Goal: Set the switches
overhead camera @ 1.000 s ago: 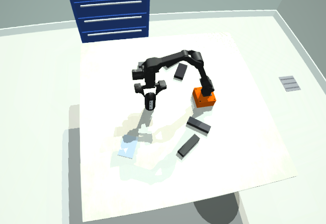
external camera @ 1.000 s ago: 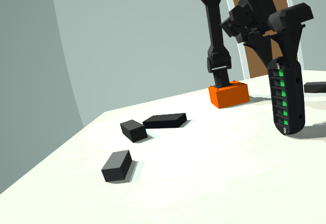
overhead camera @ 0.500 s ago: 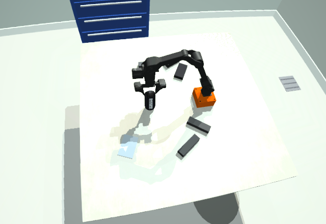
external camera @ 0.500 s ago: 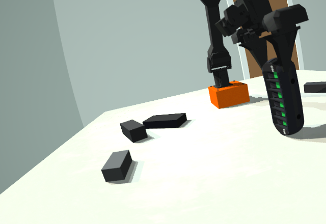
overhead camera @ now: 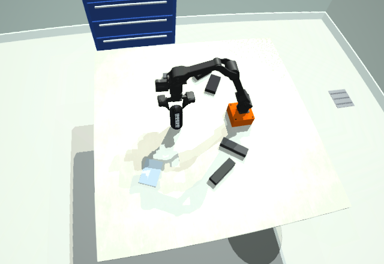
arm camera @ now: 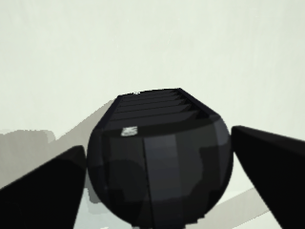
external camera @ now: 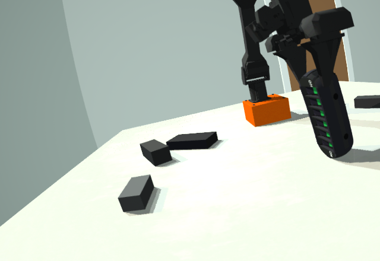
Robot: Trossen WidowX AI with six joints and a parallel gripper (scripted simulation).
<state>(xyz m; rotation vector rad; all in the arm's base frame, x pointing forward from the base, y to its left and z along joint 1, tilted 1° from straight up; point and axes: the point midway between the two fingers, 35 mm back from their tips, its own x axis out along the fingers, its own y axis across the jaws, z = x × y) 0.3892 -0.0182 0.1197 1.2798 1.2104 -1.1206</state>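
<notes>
My gripper (overhead camera: 176,105) (external camera: 313,72) (arm camera: 158,144) is shut on one end of the dark grey controller unit (overhead camera: 176,117) (external camera: 326,117) (arm camera: 159,162). The unit hangs end-down and slightly tilted, with its lower end close over the white bench (overhead camera: 279,162) (external camera: 245,206); I cannot tell whether it touches. In the exterior view the switch face shows a row of six rockers with green ends. In the top view the opposite face shows a small label with pale squares, too small to read. The wrist view shows the rounded end cap and the switch ridges edge-on.
The arm's orange base (overhead camera: 240,117) (external camera: 266,111) stands right of the unit. Dark blocks (overhead camera: 212,83) (overhead camera: 233,148) (overhead camera: 221,171) (external camera: 155,152) (external camera: 192,140) (external camera: 136,193) lie around it. A pale blue patch (overhead camera: 149,176) lies front left. A blue drawer cabinet (overhead camera: 130,9) stands behind the bench.
</notes>
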